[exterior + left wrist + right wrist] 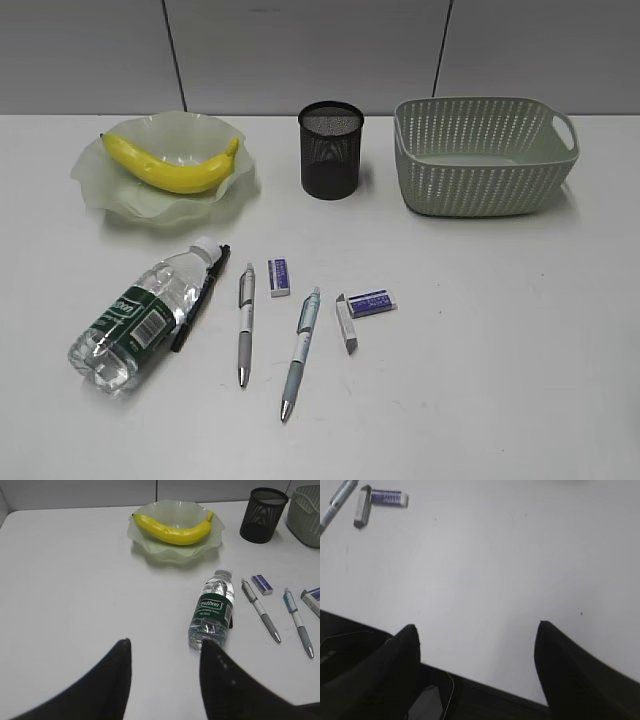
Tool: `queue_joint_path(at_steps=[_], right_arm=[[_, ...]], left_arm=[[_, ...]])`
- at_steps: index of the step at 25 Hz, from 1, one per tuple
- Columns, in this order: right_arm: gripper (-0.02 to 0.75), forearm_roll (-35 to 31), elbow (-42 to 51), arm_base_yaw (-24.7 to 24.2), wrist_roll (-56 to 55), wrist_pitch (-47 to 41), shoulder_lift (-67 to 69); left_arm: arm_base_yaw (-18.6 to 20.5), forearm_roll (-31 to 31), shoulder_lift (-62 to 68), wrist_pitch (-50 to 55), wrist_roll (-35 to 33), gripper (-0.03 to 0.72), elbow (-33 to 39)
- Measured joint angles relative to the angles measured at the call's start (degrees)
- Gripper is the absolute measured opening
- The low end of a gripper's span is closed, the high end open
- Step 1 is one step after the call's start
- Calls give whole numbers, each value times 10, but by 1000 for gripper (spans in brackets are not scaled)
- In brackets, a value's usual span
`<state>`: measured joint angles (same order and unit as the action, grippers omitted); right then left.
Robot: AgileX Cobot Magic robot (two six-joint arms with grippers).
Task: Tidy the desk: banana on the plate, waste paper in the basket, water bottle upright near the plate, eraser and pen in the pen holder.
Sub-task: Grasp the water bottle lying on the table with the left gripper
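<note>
The yellow banana (175,170) lies in the pale green ruffled plate (100,185) at the back left of the white desk (500,350). The water bottle (140,315) lies on its side at the front left, cap toward the plate, with a black pen (200,300) against it. Two grey pens (246,320) (300,350) and three erasers (279,276) (372,302) (346,323) lie in the middle. The black mesh pen holder (331,150) and the sage-green basket (485,155) stand at the back. No waste paper shows. My left gripper (166,642) is open and empty, high above the desk in front of the bottle. My right gripper (476,625) is open and empty over the desk's front edge.
The left wrist view also shows the banana (172,530), the plate (215,532), the pen holder (262,515) and a corner of the basket (305,515). The right wrist view shows two erasers (389,497) (362,506) and a pen (335,505) at its far left.
</note>
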<state>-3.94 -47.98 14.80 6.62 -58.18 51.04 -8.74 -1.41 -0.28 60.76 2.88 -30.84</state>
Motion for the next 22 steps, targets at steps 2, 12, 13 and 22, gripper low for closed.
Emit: queue_joint_path(at_steps=[2,12,13,22], right_arm=[[560,0,51,0,0,-14,-83],[560,-2,184,0,-1,-22,-436],[560,-1,184,0,-1,-18,-462],[559,0,187,0,-1,-16,-514]], left_arm=[[0,0,0,0,0,337,0],[0,-2,0,-4,0,335,0],[0,-5,3,-7,-1,335,-1],[0,-129,285,-142,-121,335,-55]])
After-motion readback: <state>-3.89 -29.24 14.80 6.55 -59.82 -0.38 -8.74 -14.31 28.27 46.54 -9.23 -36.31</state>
